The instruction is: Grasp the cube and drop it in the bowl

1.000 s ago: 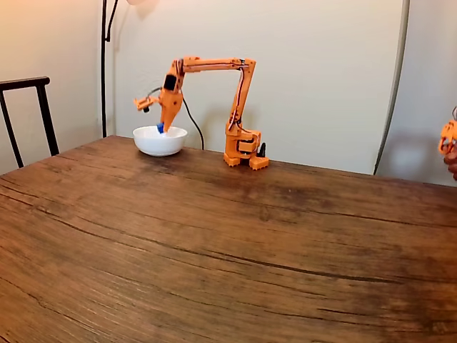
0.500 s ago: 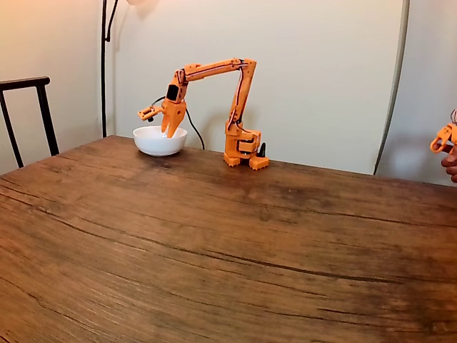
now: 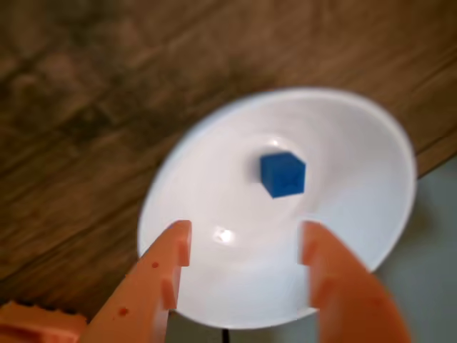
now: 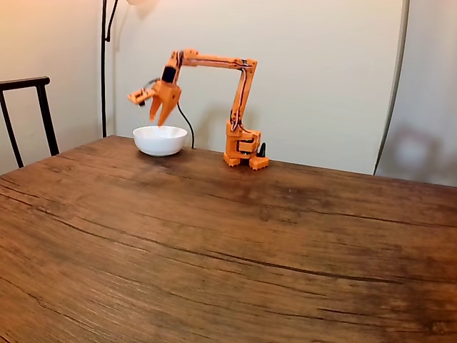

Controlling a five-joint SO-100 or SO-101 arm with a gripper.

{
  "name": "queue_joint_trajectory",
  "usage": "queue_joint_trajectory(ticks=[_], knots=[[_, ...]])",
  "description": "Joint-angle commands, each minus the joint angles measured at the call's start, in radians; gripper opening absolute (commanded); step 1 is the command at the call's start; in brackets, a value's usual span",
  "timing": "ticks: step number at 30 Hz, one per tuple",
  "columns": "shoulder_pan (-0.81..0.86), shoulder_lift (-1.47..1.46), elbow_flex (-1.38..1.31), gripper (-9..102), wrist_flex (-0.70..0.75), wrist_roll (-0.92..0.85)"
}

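The claw (image 3: 243, 246) is open and empty, its two orange fingers spread above the bowl (image 3: 357, 143); the cube (image 3: 283, 174) lies free near the centre of the bowl floor. In the fixed view the gripper (image 4: 160, 114) hangs clear above the bowl (image 4: 160, 141), which stands near the far left corner of the table (image 4: 228, 243).

Risk, as a judgement: a low retraction could clip the rim and tip or slide the bowl towards the table edge.

Materials: bowl smooth, glossy, round and shallow; cube matte blue, sharp-edged; table dark, strongly grained wood; fingers moulded plastic.
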Motion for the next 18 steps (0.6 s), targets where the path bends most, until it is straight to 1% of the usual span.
queue_joint_trajectory(ticks=[1,4,9,14,18], knots=[[-0.072,0.052,-0.153,8,0.095,-0.029],[-0.152,0.106,-0.201,5,0.144,-0.075],[-0.305,0.252,-0.186,0,0.209,-0.183],[-0.454,0.425,-0.11,-1,0.213,-0.27],[-0.538,0.566,0.0,-1,0.202,-0.33]])
